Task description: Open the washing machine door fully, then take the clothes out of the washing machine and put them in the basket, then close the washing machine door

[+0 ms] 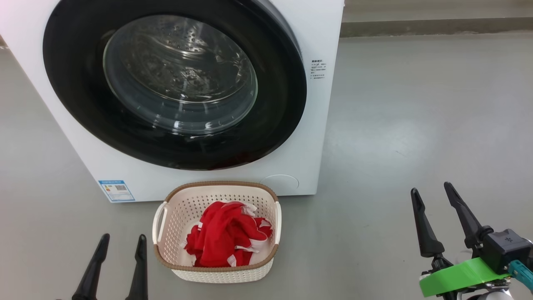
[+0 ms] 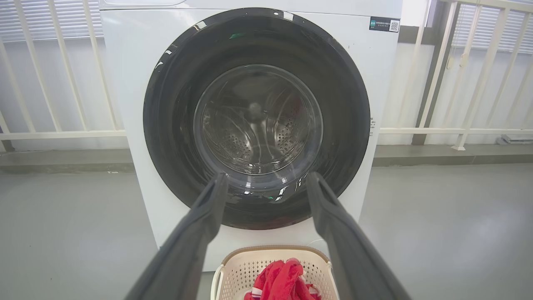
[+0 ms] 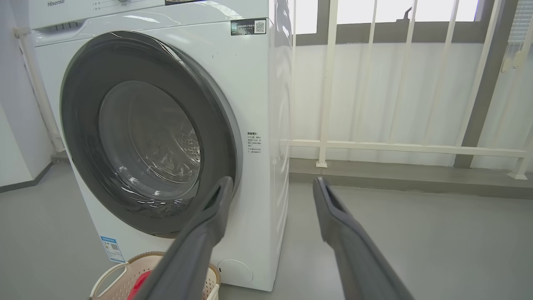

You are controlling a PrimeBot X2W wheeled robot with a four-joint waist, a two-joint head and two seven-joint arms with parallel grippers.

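Note:
The white washing machine (image 1: 320,125) stands at the back with its black-rimmed round door (image 1: 175,83) lying flat against its front. Through the glass the steel drum shows with no red fabric in it. On the floor before it sits the cream basket (image 1: 216,233), holding the bunched red clothes (image 1: 227,239) with white trim. My left gripper (image 1: 123,238) is open, low at the left of the basket, empty. My right gripper (image 1: 431,186) is open too, far to the right, empty. The door (image 2: 256,121) and the basket (image 2: 272,260) also show in the left wrist view.
Bare grey floor (image 1: 416,125) spreads to the right of the machine. A white railing (image 3: 399,146) and a low kerb run along the wall behind. A blue energy label (image 1: 116,190) sits at the machine's lower left corner.

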